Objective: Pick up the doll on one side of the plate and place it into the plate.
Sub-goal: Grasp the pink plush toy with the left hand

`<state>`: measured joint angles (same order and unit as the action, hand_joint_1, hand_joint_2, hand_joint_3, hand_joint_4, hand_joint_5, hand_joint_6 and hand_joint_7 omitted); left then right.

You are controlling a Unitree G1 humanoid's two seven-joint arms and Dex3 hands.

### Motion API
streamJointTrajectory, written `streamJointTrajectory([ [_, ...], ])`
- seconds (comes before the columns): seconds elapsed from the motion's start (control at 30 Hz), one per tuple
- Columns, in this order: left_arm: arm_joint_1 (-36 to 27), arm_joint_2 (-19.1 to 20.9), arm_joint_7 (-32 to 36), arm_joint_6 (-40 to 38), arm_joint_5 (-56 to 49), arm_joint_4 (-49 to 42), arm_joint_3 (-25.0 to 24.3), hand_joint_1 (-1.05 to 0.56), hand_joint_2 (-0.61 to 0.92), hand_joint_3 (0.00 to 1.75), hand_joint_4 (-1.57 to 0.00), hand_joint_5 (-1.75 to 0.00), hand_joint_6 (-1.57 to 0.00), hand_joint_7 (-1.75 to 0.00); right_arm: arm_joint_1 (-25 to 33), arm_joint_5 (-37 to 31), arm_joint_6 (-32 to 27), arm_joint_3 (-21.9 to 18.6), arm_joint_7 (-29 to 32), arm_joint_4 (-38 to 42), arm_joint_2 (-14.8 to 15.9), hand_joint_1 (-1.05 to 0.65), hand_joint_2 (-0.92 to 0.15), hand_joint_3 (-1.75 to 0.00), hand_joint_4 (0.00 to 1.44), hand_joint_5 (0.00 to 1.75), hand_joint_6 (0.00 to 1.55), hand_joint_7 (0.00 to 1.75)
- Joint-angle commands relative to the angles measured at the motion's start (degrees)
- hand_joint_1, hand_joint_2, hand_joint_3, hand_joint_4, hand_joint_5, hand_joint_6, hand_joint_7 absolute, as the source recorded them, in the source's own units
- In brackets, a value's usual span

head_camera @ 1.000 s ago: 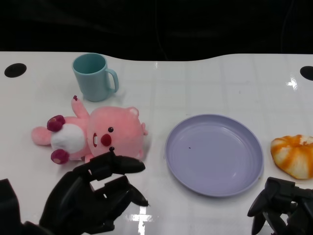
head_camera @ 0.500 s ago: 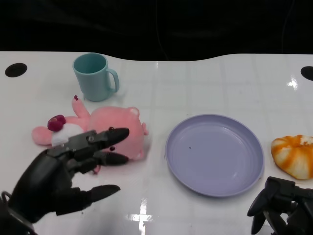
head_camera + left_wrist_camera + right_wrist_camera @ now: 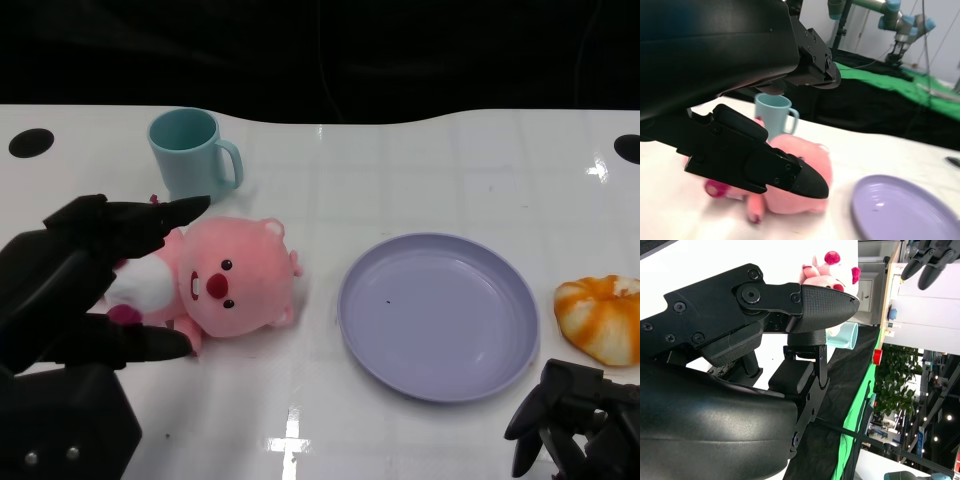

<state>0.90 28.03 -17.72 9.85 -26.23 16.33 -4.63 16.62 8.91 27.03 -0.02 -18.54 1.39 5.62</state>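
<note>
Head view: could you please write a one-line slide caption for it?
Left robot hand open near the pink doll, beside the empty purple plate; teal mug behind.

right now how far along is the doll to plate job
Nothing is finished: the purple plate holds nothing. In hand: the left hand has its fingers spread near the body of the pink doll, which lies on the table to the left of the plate; no closed grip shows. The right hand sits idle near the table's front edge. Left to do: grip, lift, carry across, set it in the plate.
</note>
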Motion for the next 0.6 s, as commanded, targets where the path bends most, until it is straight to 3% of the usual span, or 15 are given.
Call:
streamJointTrajectory([
  [0.03,1.95,2.69,1.79,-0.94,-5.52,-1.32,1.09,-0.69,0.88,0.0,-0.01,-0.48,-0.28,0.0,0.32,0.39,-1.21,-0.28,0.39,-1.22,0.26,-0.8,-0.81,-0.63,0.92,1.52,0.88,1.2],
  [0.47,8.78,3.38,5.37,-4.58,-20.23,-11.87,9.76,-0.75,0.92,0.01,-0.01,-0.45,-0.22,0.0,-0.41,-0.05,-0.66,-0.27,0.05,-0.65,0.4,-0.81,-0.82,-0.63,0.91,1.53,0.86,1.23],
  [0.6,11.48,3.3,6.6,-5.21,-22.66,-16.36,12.73,-0.76,0.92,0.02,-0.02,-0.45,-0.22,0.0,-0.25,0.13,-0.9,-0.24,-0.3,-0.91,0.67,-0.81,-0.86,-0.54,0.9,1.54,0.84,1.26],
])
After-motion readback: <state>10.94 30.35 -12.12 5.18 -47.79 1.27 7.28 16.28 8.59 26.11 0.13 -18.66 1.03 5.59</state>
